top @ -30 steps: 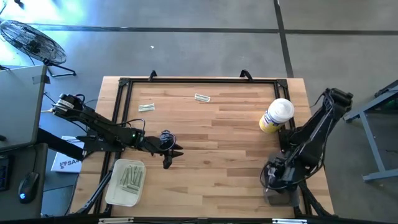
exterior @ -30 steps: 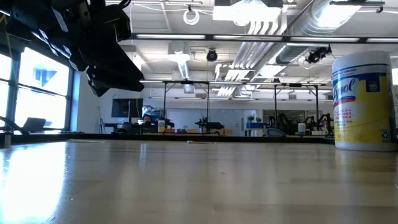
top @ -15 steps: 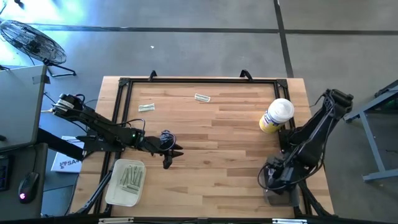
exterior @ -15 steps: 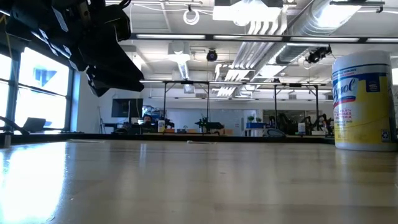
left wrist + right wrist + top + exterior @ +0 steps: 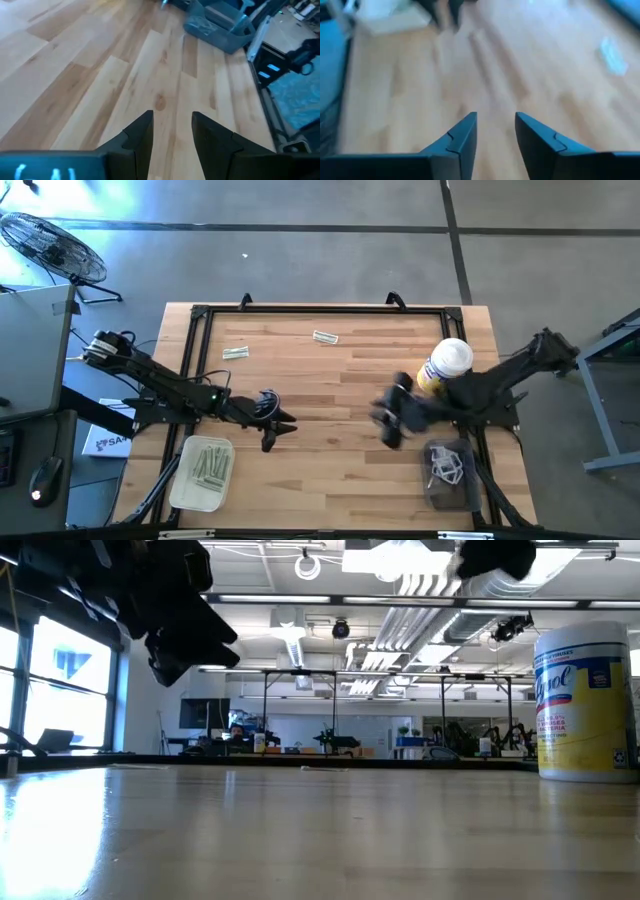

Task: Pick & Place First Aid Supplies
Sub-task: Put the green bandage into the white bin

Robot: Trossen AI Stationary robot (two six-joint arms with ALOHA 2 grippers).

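Observation:
Two pale strip packets of the first aid supplies lie flat on the wooden table toward its far side, one (image 5: 235, 352) and another (image 5: 325, 336); the second also shows in the right wrist view (image 5: 612, 50). My left gripper (image 5: 279, 431) hangs open over bare wood at the middle left, nothing between its fingers (image 5: 172, 135). My right gripper (image 5: 384, 425) is open over bare wood right of the middle, blurred, its fingers (image 5: 495, 132) with nothing between them. Several strips lie in a clear tray (image 5: 203, 472) at the near left.
A yellow bottle with a white cap (image 5: 443, 366) stands at the right, close behind my right arm, and shows large in the low view (image 5: 585, 700). A grey bin (image 5: 450, 472) with white packets sits at the near right. A black frame (image 5: 320, 308) borders the table.
My right gripper has swung up from over the grey bin at the near right toward the table's middle, going left and toward the far edge; it shows blurred in the high view. The bin and its white packets now show uncovered. My left arm has kept still.

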